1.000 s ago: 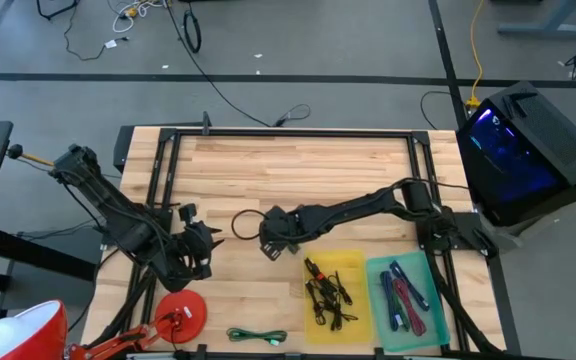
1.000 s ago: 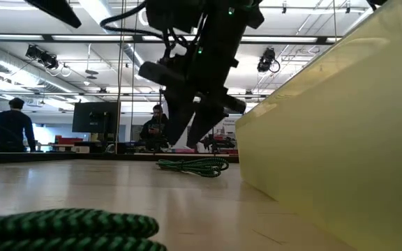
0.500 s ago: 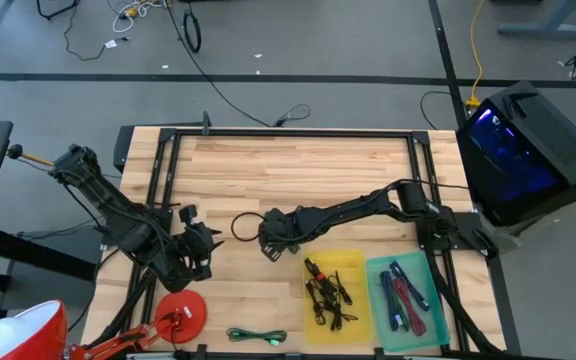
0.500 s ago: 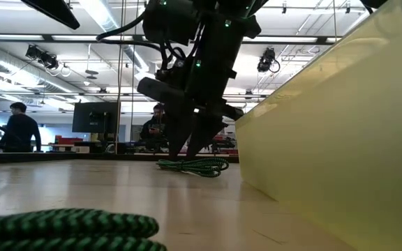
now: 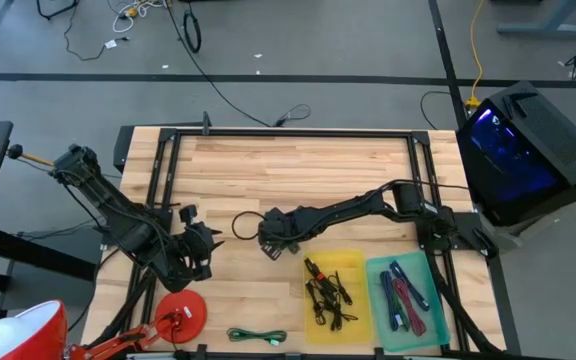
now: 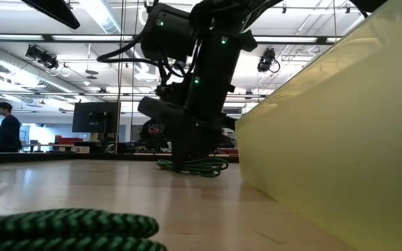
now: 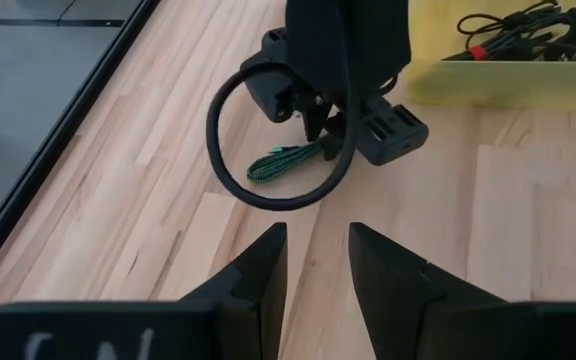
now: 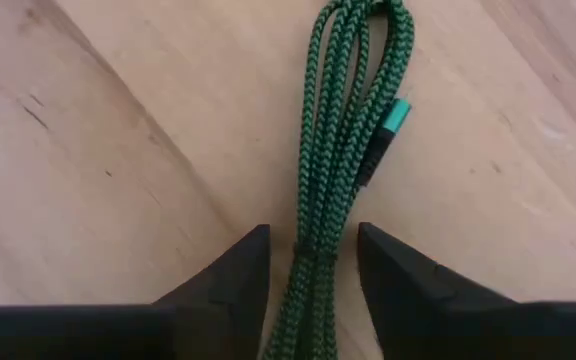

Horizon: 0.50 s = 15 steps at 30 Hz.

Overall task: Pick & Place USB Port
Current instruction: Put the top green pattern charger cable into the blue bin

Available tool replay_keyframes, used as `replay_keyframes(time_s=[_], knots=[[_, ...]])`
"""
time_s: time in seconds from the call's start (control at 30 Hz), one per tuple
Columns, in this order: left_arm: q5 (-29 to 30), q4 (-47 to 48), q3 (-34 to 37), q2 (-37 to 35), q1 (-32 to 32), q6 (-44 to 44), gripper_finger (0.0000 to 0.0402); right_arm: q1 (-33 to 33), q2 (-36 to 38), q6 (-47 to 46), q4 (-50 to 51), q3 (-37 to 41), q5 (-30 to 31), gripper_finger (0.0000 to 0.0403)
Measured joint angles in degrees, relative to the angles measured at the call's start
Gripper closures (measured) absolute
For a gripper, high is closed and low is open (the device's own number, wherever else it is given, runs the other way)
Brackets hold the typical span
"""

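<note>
Two arms show over your tabletop, and only the right one is at work. Your right tool is down at the middle of the tabletop, its two fingers straddling a bundled green braided cable that lies flat on the wood. The fingers sit just beside the bundle on either side with a gap showing, so the tool is released, not yet clenched on the cable. A teal plug end pokes out of the bundle on one side. In the low view the same tool stands right at the cable, fingertips at the wood.

From above, the right tool lies at the centre, and the yellow tray of black cables sits at about 4 o'clock from it, near but apart. A green tray with red and blue cables is just beside the yellow one, farther toward 3 o'clock.

Your left tool waits at 9 o'clock from the right one, well apart, fingers parted and grasping nothing. A second green cable rests at 6 o'clock by the tabletop's near edge, with a red disc close by.
</note>
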<state>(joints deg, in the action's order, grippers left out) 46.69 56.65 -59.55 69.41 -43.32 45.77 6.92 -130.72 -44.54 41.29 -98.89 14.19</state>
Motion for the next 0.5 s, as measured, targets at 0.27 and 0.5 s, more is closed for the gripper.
replay_keyframes(time_s=[0.27, 0.5], knots=[[0.11, -0.11, 0.0, 0.02, 0.0, -0.08, 0.0287, -0.7, 0.16, -0.1, 0.62, -0.04, -2.1, 0.0384], [0.45, -0.08, 0.0, 0.02, 0.0, -0.08, 0.0287, -0.62, 3.28, 0.95, 1.78, -2.8, -5.19, 0.0392]])
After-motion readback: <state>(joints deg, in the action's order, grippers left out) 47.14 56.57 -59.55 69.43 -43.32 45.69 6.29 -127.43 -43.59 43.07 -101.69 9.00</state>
